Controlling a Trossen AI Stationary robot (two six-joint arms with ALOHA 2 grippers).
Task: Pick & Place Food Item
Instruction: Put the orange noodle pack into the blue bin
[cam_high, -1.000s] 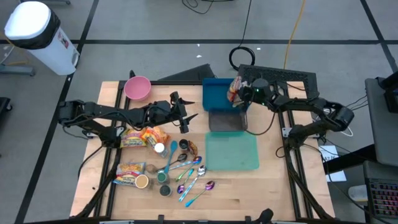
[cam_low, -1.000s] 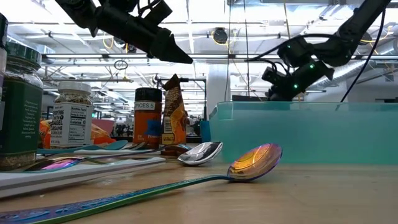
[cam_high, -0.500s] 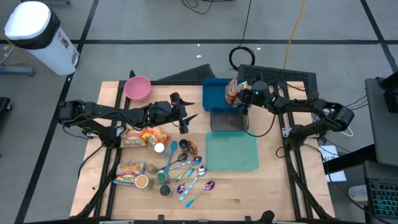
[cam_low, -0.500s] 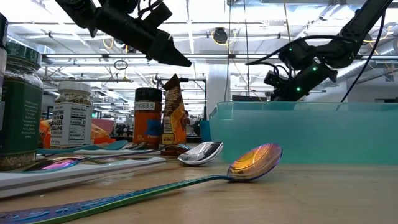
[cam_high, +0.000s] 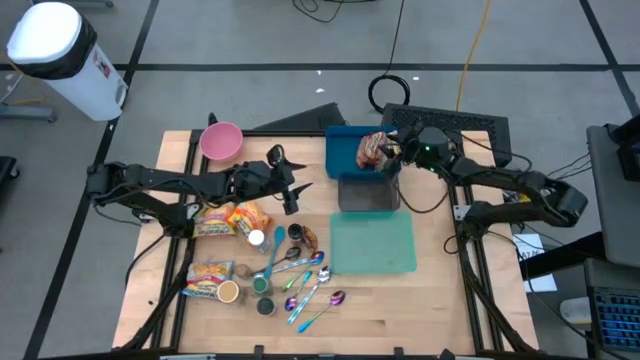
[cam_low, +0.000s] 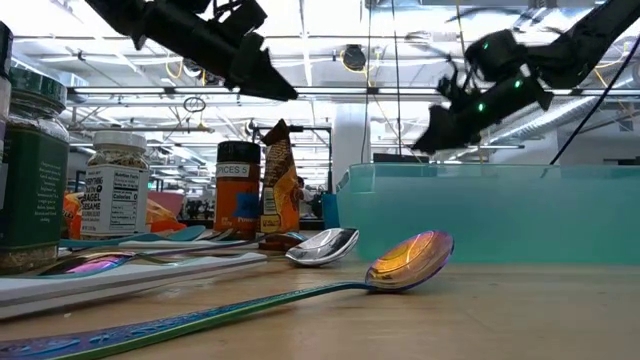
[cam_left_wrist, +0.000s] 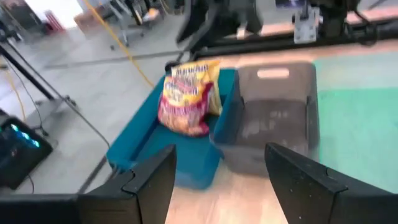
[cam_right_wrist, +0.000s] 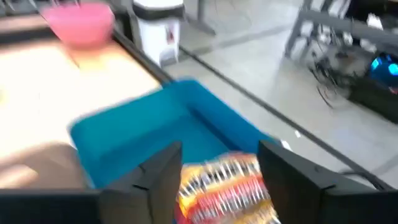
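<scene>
A red-and-yellow snack bag (cam_high: 372, 150) lies in the right end of the blue bin (cam_high: 345, 158) at the table's far edge; no gripper touches it. The left wrist view shows the bag (cam_left_wrist: 189, 96) resting inside that bin (cam_left_wrist: 143, 146). My right gripper (cam_high: 399, 152) hovers open just right of the bag and above the bin; in its wrist view the bag (cam_right_wrist: 227, 186) shows below the spread fingers (cam_right_wrist: 155, 171). My left gripper (cam_high: 291, 192) hangs open over the table's middle, left of the bins, with nothing between its fingers (cam_left_wrist: 221, 168).
A grey bin (cam_high: 366, 195) stands against the blue bin's near side, and a teal bin (cam_high: 373, 245) lies nearer still. A pink bowl (cam_high: 221, 141) is at the far left. Snack packets (cam_high: 228, 220), spice jars (cam_low: 35, 180) and spoons (cam_high: 310, 285) crowd the near left.
My right gripper has opened and let go of the snack bag, then drawn back up. The bag has dropped from the fingers and now lies in the blue bin.
</scene>
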